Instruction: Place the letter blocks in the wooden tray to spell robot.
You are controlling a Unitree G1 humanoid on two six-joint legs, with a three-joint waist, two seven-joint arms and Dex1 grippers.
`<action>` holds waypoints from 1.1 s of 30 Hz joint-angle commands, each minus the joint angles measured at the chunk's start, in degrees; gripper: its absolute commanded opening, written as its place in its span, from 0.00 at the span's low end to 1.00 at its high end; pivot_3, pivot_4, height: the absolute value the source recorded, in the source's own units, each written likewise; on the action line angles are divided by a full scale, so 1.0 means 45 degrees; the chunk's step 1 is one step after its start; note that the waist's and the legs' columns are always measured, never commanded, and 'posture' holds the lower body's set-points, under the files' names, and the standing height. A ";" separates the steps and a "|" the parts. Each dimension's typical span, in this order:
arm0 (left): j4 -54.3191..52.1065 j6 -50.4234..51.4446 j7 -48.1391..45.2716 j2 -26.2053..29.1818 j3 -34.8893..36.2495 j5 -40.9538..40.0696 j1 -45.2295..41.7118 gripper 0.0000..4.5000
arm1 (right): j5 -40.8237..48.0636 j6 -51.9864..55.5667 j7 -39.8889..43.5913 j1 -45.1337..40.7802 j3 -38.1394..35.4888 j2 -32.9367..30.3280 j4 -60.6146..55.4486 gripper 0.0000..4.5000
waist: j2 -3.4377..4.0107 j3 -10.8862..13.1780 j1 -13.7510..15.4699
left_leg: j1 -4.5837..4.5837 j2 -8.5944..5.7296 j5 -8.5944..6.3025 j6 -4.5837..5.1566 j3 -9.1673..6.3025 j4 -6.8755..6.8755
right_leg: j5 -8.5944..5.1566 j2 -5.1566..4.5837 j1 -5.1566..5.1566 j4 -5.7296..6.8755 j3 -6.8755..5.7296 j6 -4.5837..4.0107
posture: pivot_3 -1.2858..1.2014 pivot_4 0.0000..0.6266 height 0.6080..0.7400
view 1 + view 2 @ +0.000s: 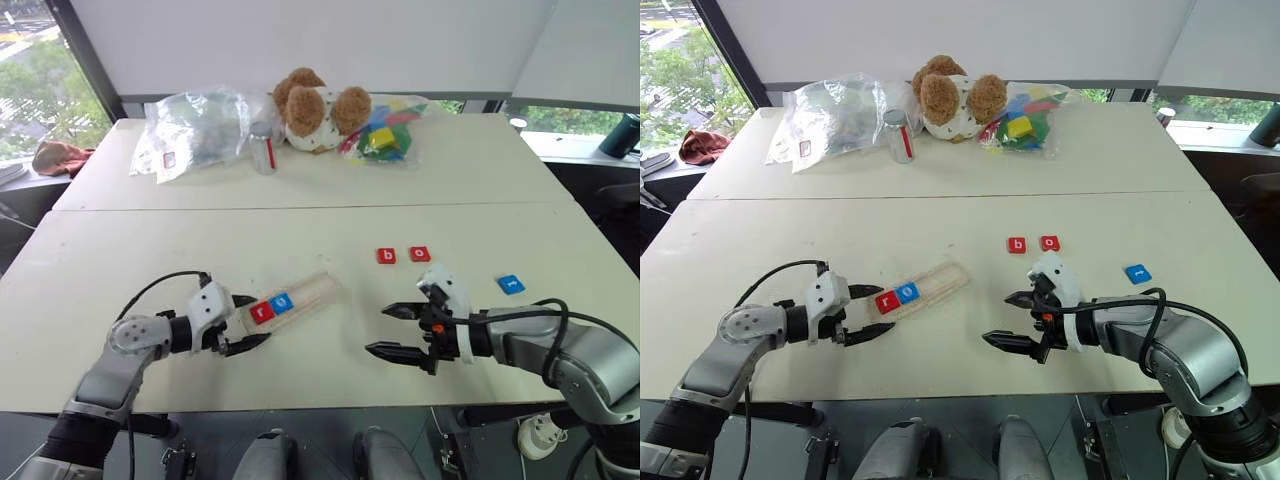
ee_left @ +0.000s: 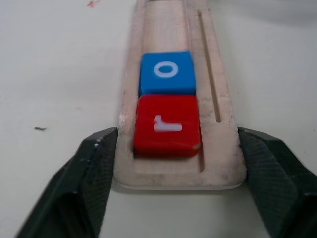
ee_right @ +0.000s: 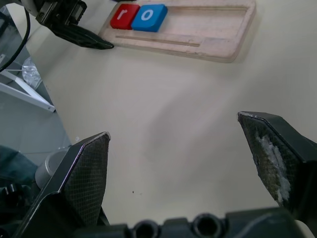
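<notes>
Head views: the wooden tray (image 1: 292, 298) lies slanted on the white table (image 1: 300, 160), and everything here is placed from it. A red "r" block (image 1: 262, 311) and a blue "o" block (image 1: 283, 302) sit side by side, touching, in its near end. The left gripper (image 1: 243, 325) is at that same end, one finger on each long side of the tray, its fingertips in plain view beyond the hand. To the tray's right, apart from it, lie a red "b" block (image 1: 386, 256) and a red "o" block (image 1: 420, 254), close together; further right is a blue block (image 1: 510, 284) whose letter is too small to read. The right gripper (image 1: 393, 332) hangs over bare table right of the tray, jaws spread, pinching nothing. Well beyond the tray are a teddy bear (image 1: 318, 108), a metal can (image 1: 262, 149) and a bag of coloured toy blocks (image 1: 385, 133).

Left wrist view: both black fingers (image 2: 89, 171) press against the tray's side edges, clamping its end; the tray's far end is cut off.

Right wrist view: the right fingers (image 3: 84, 173) stand wide apart over the table, with the tray beyond them.
</notes>
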 commanded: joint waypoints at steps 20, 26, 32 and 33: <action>1.0486 -0.5018 -0.4158 -0.3368 -0.3254 0.2644 -0.8362 0.69 | -0.2667 -0.0039 -0.5676 -0.0216 -0.2592 0.2507 0.0662 1.00 | -0.0007 -0.0002 0.0035 | -0.0069 -0.0018 0.0008 0.0004 0.0007 0.0043 | 0.0003 0.0044 -0.0049 0.0020 -0.0019 0.0009 | 0.52 0.24 1.00; 1.1015 -0.5188 -0.4639 -0.3651 -0.2828 0.2401 -0.8435 1.00 | -0.2740 0.0895 -0.7157 -0.1154 -0.2120 0.4377 0.0178 1.00 | -0.0008 -0.0003 0.0006 | -0.0061 -0.0023 0.0009 0.0012 0.0010 0.0065 | 0.0005 0.0057 -0.0041 0.0043 -0.0020 0.0012 | 0.52 0.24 1.00; 0.9466 -0.4818 -0.4498 -0.3159 -0.2258 0.2092 -0.7753 1.00 | -0.3791 0.0673 -0.7929 -0.2445 -0.0650 0.5807 0.1892 1.00 | -0.0009 -0.0006 0.0002 | -0.0056 -0.0021 0.0009 0.0012 0.0003 0.0061 | 0.0004 0.0069 -0.0042 0.0049 -0.0024 0.0013 | 0.52 0.24 1.00; 0.9021 -0.4618 -0.4558 -0.2880 -0.2116 0.1987 -0.7602 1.00 | -0.3979 0.0540 -0.7962 -0.2606 -0.0486 0.5924 0.2275 1.00 | -0.0010 -0.0005 -0.0020 | -0.0058 -0.0022 0.0010 0.0011 0.0003 0.0061 | 0.0004 0.0068 -0.0042 0.0048 -0.0024 0.0013 | 0.52 0.24 1.00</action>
